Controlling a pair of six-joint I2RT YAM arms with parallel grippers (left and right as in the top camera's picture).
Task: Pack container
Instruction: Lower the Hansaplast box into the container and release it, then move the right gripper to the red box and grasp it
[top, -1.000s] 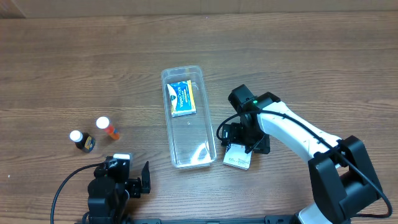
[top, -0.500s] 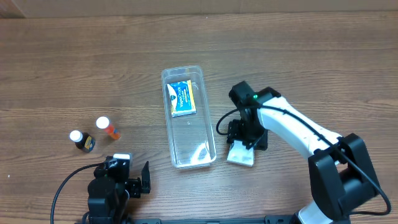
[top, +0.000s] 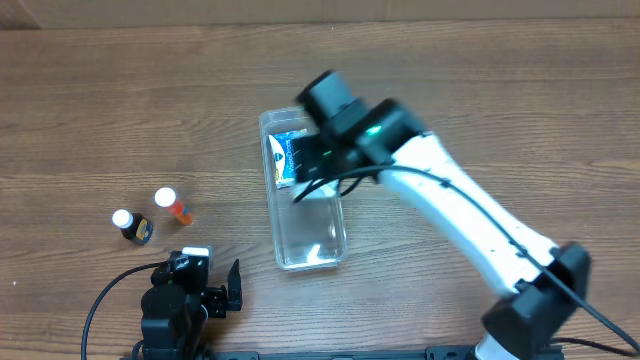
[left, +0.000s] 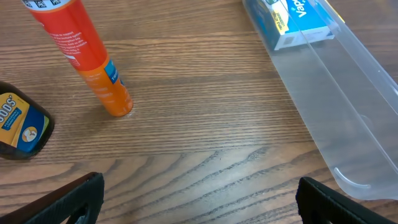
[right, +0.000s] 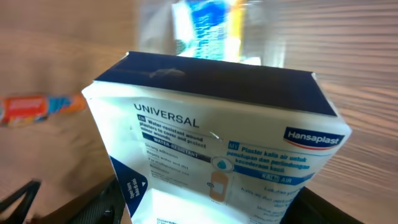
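Observation:
The container (top: 310, 238) is a clear long bin in the middle of the table, with a blue-and-yellow box (top: 283, 158) lying in its far end. My right gripper (top: 312, 168) hangs blurred over the container's far half. In the right wrist view my right gripper (right: 208, 208) is opening around a white and navy Hansaplast plaster box (right: 217, 143), with the container and blue box (right: 211, 28) beyond it. At the near left edge my left gripper (top: 197, 282) stands open and holds nothing. In its wrist view the left gripper (left: 202, 205) is over bare wood, and the container (left: 348, 118) lies to the right.
An orange tube with a white cap (top: 172, 205) and a dark bottle with a white cap (top: 130, 226) stand on the wooden table left of the container. The left wrist view shows the orange tube (left: 87, 56) and the dark bottle (left: 18, 127) close ahead.
The right gripper closed on the white plaster box lying right of the container, lifted it and swung it up and left over the container. The left arm has not moved.

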